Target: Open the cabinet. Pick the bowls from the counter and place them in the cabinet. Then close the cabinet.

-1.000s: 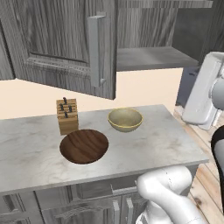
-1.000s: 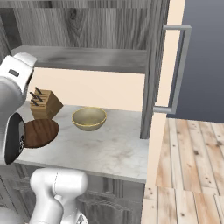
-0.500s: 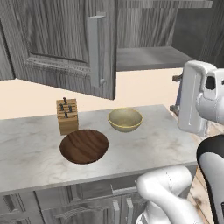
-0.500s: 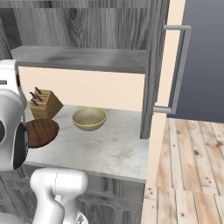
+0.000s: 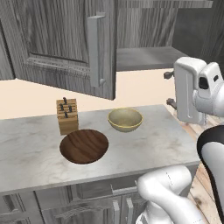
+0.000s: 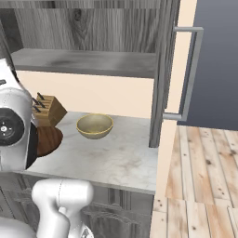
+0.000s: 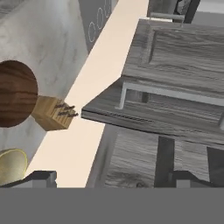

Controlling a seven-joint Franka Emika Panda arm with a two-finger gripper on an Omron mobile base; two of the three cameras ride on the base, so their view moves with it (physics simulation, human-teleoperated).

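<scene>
Currently both cabinet (image 5: 74, 43) doors stand open; claw (image 7: 109, 177) spread wide, holding nothing, up at shelf height near the cabinet. Both bowls on the surface (image 5: 144, 148): wooden bowl (image 5: 84, 145) at 8 o'clock of the beige bowl (image 5: 125, 119), knife block (image 5: 67, 115) just behind it. Right base view catches the right door's bar handle (image 6: 190, 74); the hand view shows the left door's handle (image 7: 170, 93).

even flat rendered light, bright; soft faint shadows, no glare; sharp throughout, no blur.
</scene>
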